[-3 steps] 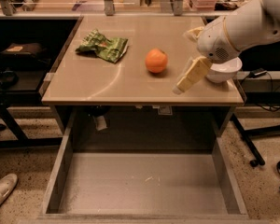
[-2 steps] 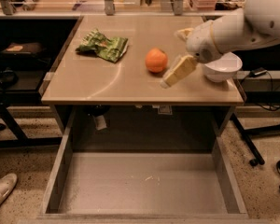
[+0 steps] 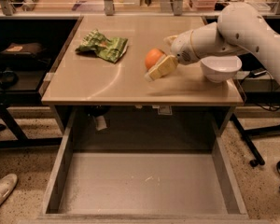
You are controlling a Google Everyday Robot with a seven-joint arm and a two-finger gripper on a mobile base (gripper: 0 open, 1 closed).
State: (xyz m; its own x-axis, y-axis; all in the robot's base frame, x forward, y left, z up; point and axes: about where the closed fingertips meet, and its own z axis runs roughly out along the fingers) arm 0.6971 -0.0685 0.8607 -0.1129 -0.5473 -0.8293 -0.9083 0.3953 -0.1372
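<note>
My gripper [image 3: 164, 55] hangs low over the right middle of the tan table [image 3: 107, 85], at the end of a white arm that comes in from the right. It is open, and its cream lower finger [image 3: 161, 69] slants down toward the tabletop. An orange [image 3: 151, 57] sits on the table just left of the gripper, right against the fingers and partly between them. Whether they touch it I cannot tell. A crumpled green chip bag [image 3: 102, 45] lies further left on the table.
A white bowl [image 3: 220, 68] stands on the table's right edge, under the arm. Below the table front a wide grey drawer [image 3: 144, 181] is pulled open with nothing in it. Dark shelving stands to the left, and a shoe [image 3: 0, 192] is on the floor.
The arm has swung left across the table. The gripper has gone from beside the bowl to right up against the orange. The orange, bag and bowl have stayed put.
</note>
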